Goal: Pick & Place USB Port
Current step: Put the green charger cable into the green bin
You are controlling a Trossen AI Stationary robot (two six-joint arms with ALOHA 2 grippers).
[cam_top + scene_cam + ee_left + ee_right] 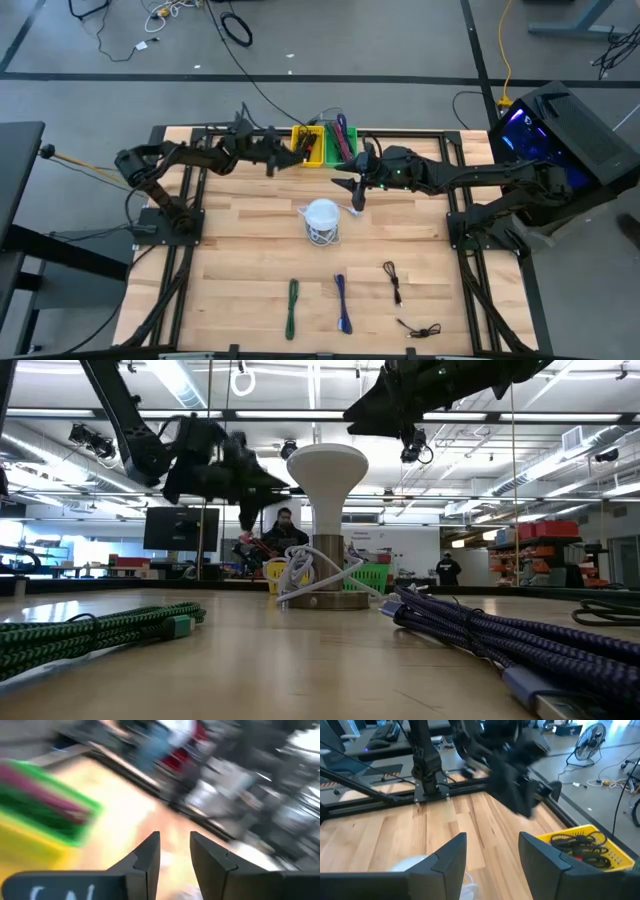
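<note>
From my feed there's a lot of background stuff around the bench point(240, 240): a computer tower with purple lights point(555, 135) sits off the far right corner, and loose black cables point(237, 28) snake over the grey floor behind. A standing fan point(586, 744) shows up past the edge too. Across the room I can see a dark monitor point(181, 528), one person seated point(284, 532) and another person standing point(449, 569) further back.

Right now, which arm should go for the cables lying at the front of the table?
Probably left. The right gripper hangs open and empty over mid-table, almost still. The left gripper is on the move by the yellow bin.
</note>
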